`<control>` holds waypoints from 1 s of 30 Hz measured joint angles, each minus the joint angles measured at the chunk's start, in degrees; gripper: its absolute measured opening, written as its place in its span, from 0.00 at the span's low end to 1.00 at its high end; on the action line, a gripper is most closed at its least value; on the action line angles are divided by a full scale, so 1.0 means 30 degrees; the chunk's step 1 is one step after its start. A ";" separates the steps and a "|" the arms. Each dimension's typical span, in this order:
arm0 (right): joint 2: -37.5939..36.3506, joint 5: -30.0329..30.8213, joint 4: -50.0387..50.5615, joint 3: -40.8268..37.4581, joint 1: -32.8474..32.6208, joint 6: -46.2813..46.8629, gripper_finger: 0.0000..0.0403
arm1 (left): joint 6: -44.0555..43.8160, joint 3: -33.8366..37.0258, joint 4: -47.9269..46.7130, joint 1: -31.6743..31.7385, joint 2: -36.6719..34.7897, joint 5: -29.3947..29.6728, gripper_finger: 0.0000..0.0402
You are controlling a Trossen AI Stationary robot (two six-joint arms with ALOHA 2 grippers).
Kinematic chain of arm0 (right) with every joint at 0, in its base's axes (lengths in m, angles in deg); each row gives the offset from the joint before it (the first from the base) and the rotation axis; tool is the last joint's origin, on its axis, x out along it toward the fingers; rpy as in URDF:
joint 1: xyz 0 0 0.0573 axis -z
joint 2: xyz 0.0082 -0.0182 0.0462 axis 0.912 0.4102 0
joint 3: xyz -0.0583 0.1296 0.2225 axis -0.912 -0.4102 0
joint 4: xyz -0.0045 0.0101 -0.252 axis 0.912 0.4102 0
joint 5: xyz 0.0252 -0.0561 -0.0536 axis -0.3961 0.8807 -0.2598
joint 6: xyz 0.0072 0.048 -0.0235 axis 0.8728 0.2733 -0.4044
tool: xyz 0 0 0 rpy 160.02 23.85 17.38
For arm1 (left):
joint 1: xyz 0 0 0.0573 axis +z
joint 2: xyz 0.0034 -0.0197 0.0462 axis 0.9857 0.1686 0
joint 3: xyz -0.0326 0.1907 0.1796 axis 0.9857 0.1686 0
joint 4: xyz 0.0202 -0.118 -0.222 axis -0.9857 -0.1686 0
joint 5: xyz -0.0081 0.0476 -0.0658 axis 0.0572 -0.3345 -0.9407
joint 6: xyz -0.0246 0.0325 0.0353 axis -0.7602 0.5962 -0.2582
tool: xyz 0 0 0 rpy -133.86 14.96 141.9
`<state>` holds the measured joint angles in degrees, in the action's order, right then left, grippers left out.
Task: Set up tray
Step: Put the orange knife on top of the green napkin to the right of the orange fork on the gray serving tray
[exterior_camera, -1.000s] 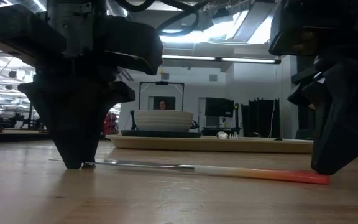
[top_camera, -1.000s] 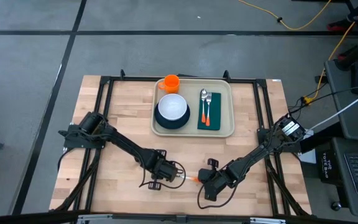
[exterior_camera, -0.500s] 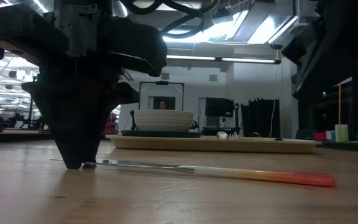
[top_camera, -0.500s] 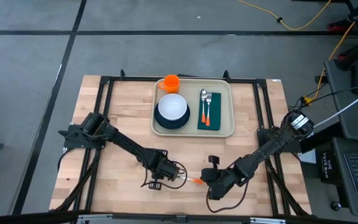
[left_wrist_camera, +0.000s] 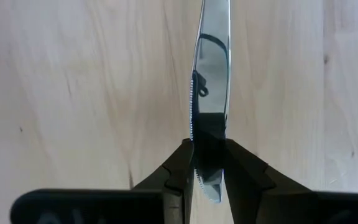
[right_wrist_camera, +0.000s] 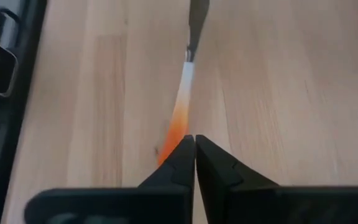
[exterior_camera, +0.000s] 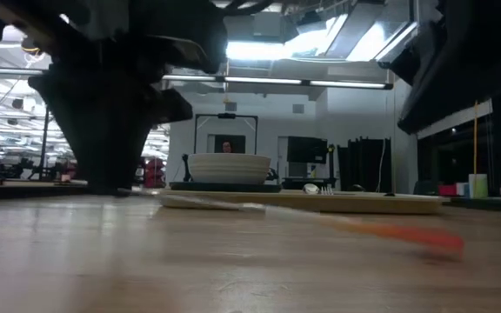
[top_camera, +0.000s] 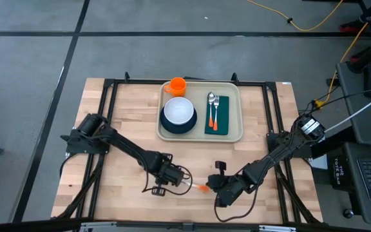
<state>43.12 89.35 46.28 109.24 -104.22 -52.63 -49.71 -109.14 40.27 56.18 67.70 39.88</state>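
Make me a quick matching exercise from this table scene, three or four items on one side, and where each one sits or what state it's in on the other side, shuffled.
Things:
1. orange cup
2. white bowl
3. knife
4. fork and spoon

Places or states:
A. on the green napkin in the tray
B. on the dark plate
C. blade pinched by the left gripper
D. at the tray's far rim

Pairs: 1-D, 2-B, 3-C, 4-A

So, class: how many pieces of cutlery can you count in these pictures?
3: a metal spoon and an orange-handled fork on the dark green napkin, plus an orange-handled knife held in the left gripper jaws over the near table.
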 joint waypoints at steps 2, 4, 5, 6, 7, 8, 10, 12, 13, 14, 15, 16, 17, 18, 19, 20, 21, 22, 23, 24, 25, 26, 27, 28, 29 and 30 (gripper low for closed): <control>-0.0001 0.0086 -0.0540 0.0015 0.0007 -0.0439 0.05 | 0.0005 -0.0007 -0.0004 0.0073 -0.0131 0.0000 0.14; -0.0015 0.0091 -0.0969 0.0022 0.0007 -0.0980 0.05 | -0.0061 -0.0009 -0.0111 0.0097 -0.0213 0.0002 0.14; -0.0015 0.0097 -0.1231 0.0022 0.0013 -0.1411 0.05 | -0.0118 -0.0022 -0.0137 0.0121 -0.0218 0.0009 0.14; -0.0015 0.0109 -0.1542 0.0022 0.0015 -0.1802 0.05 | -0.0133 -0.0022 -0.0148 0.0169 -0.0218 0.0014 0.14; -0.0015 0.0110 -0.1836 0.0022 0.0015 -0.2151 0.05 | -0.0133 -0.0022 -0.0208 0.0200 -0.0218 0.0000 0.14; -0.0015 0.0110 -0.2174 0.0022 0.0015 -0.2522 0.05 | -0.0151 -0.0022 -0.0240 0.0204 -0.0218 0.0007 0.14; -0.0017 0.0108 -0.2702 0.0022 0.0065 -0.2977 0.07 | -0.0154 -0.0027 -0.0240 0.0243 -0.0218 -0.0007 0.14; -0.0022 0.0044 -0.3028 0.0022 0.0165 -0.3208 0.09 | -0.0155 -0.0029 -0.0251 0.0302 -0.0218 -0.0011 0.14; -0.0022 -0.0187 -0.3150 0.0029 0.0260 -0.3249 0.11 | -0.0155 -0.0029 -0.0262 0.0333 -0.0221 -0.0015 0.14; -0.0022 -0.0523 -0.3232 0.0029 0.0366 -0.3314 0.12 | -0.0155 -0.0029 -0.0263 0.0335 -0.0225 -0.0015 0.14; -0.0022 -0.0823 -0.3302 0.0029 0.0491 -0.3353 0.14 | -0.0155 -0.0029 -0.0269 0.0336 -0.0225 -0.0022 0.14; -0.0016 -0.1165 -0.3418 0.0029 0.0630 -0.3389 0.16 | -0.0155 -0.0036 -0.0262 0.0342 -0.0225 -0.0022 0.14; 0.0010 -0.1456 -0.3614 0.0029 0.0778 -0.3401 0.18 | -0.0152 -0.0044 -0.0262 0.0342 -0.0225 -0.0022 0.14; 0.0022 -0.1639 -0.3734 0.0029 0.0920 -0.3409 0.20 | -0.0154 -0.0049 -0.0262 0.0342 -0.0233 -0.0022 0.14; 0.0022 -0.1825 -0.3716 0.0029 0.1082 -0.3434 0.22 | -0.0150 -0.0051 -0.0267 0.0342 -0.0240 -0.0022 0.14; 0.0025 -0.1981 -0.3700 0.0029 0.1258 -0.3468 0.23 | -0.0136 -0.0055 -0.0270 0.0342 -0.0240 -0.0018 0.14; 0.0029 -0.1984 -0.3645 0.0029 0.1423 -0.3470 0.25 | -0.0068 -0.0058 -0.0266 0.0342 -0.0240 -0.0022 0.14; 0.0030 -0.1970 -0.3596 0.0029 0.1619 -0.3470 0.26 | -0.0028 -0.0058 -0.0270 0.0342 -0.0240 -0.0022 0.14; 0.0037 -0.1977 -0.3607 0.0029 0.1780 -0.3485 0.27 | -0.0019 -0.0058 -0.0270 0.0347 -0.0240 -0.0022 0.14; 0.0044 -0.2003 -0.3625 0.0029 0.1926 -0.3512 0.28 | -0.0017 -0.0060 -0.0279 0.0359 -0.0240 -0.0024 0.14; 0.0044 -0.2115 -0.3632 0.0029 0.2093 -0.3505 0.28 | -0.0010 -0.0066 -0.0302 0.0379 -0.0240 -0.0037 0.14; 0.0044 -0.2275 -0.3632 0.0029 0.2233 -0.3471 0.29 | -0.0010 -0.0066 -0.0328 0.0395 -0.0240 -0.0036 0.14; 0.0080 -0.2536 -0.3650 0.0029 0.2338 -0.3454 0.29 | -0.0010 -0.0066 -0.0335 0.0426 -0.0240 -0.0047 0.14; 0.0173 -0.2709 -0.3754 0.0044 0.2424 -0.3460 0.29 | -0.0013 -0.0069 -0.0339 0.0469 -0.0240 -0.0108 0.14; 0.0273 -0.2873 -0.3840 0.0051 0.2455 -0.3488 0.29 | -0.0010 -0.0087 -0.0329 0.0521 -0.0240 -0.0167 0.14; 0.0410 -0.2901 -0.3938 0.0051 0.2455 -0.3537 0.29 | -0.0010 -0.0087 -0.0321 0.0579 -0.0240 -0.0182 0.14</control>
<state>44.35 80.65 34.47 109.39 -96.85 -63.24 -49.74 -109.40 39.31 57.91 66.98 39.33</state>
